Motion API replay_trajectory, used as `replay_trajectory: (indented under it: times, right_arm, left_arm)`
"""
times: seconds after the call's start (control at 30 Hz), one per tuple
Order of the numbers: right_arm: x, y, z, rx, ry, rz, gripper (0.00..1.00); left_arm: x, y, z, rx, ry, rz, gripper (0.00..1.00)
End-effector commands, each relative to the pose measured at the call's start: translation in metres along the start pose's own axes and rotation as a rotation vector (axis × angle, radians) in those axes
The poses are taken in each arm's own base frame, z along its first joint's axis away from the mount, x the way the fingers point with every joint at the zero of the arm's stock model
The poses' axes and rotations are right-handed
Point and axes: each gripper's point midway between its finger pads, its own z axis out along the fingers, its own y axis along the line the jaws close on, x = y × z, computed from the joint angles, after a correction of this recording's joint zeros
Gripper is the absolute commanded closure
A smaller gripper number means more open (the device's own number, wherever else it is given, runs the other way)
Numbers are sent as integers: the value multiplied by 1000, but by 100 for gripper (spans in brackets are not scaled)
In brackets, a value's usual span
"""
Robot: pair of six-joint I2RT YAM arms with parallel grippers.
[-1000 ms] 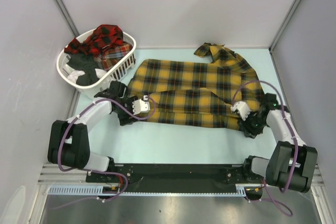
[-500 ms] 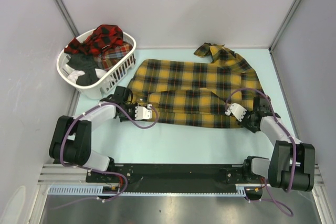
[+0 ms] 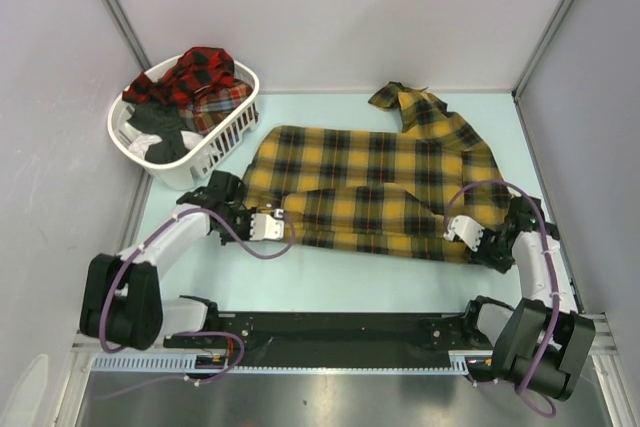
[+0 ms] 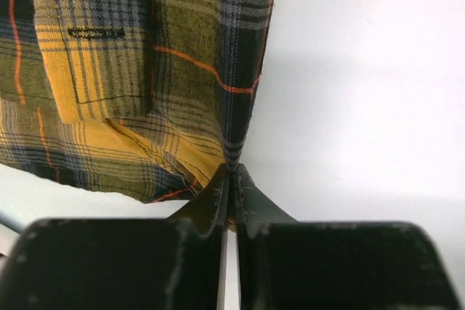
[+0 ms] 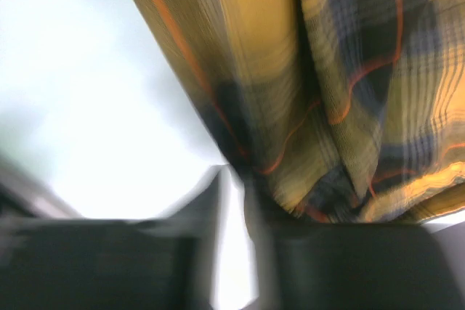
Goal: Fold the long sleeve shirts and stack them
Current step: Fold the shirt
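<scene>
**Mustard shirt (image 3: 370,172) lying spread on the table (image 3: 330,272), pinched at both near corners**

From the top camera, the mustard shirt is lying flat across the middle of the table, running left to right. One sleeve is bunching up at the far right. A band of cloth is lying folded over along its near edge. The left tool (image 3: 268,225) is sitting at the near left corner of the shirt and the right tool (image 3: 462,230) at the near right corner, each touching the cloth. A white basket (image 3: 118,137) is standing at the far left, just beside the shirt's left edge. The red-and-black shirts (image 3: 200,69) are lying heaped in the basket along with some darker cloth.

In the left wrist view, the left tool (image 4: 231,179) is pressing its fingers (image 4: 251,197) together on a corner of the mustard shirt (image 4: 145,70). The plaid is fanning away from the tips, with thin red lines and a short dark stitched slit showing on a yellow band. Bare table (image 4: 363,70) is filling the right side.

The right wrist view is blurring heavily. The mustard shirt (image 5: 327,70) is narrowing in creases down to the right tool (image 5: 236,176). Its fingers (image 5: 265,205) are drawn close, and as far as the blur allows they are pinching the cloth's corner. Pale table (image 5: 80,92) is showing to the left.
</scene>
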Motion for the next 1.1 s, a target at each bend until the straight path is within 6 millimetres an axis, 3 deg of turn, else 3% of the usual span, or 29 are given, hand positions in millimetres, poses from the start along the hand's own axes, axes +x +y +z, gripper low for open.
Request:
replay_trajectory:
  times: [0.0,0.03,0.07,0.1,0.13,0.17,0.23,0.37,0.4,0.57,0.83,1.07]
  right_arm:
    - [3,10,-31,-78,34,2,58]
    - [2,7,-37,-76,26,36,44]
    - [0,6,-44,-91,13,65,38]
    - [-2,6,-59,-124,-16,146,36]
    - [-4,4,-65,-135,-29,188,35]
    - [-4,6,-71,-154,-40,237,36]
    - [-4,-10,-77,-144,-74,359,36]
    - [-13,-33,-70,-228,-140,548,46]
    - [-18,-47,-74,-219,-160,569,48]
    - [-38,-74,-51,-337,-212,717,53]
    - [-42,-76,2,-388,-165,691,50]
    - [-37,-77,33,-361,-110,678,40]
  left_arm:
    - [10,-46,-14,122,28,-22,79]
    - [6,-44,-20,111,17,-23,56]
    - [-2,-45,-23,121,-14,-34,47]
    - [-7,-48,-28,131,-28,-75,42]
    - [-17,-37,-37,104,-60,-86,34]
    - [-24,-36,-41,113,-82,-107,30]
    - [-45,-23,-50,95,-161,-160,26]
    - [-76,-2,-40,109,-243,-250,24]
    - [-84,4,-40,104,-268,-264,24]
    - [-102,25,-26,93,-329,-358,24]
    - [-92,23,-13,83,-284,-398,22]
    - [-85,9,-8,100,-262,-427,22]
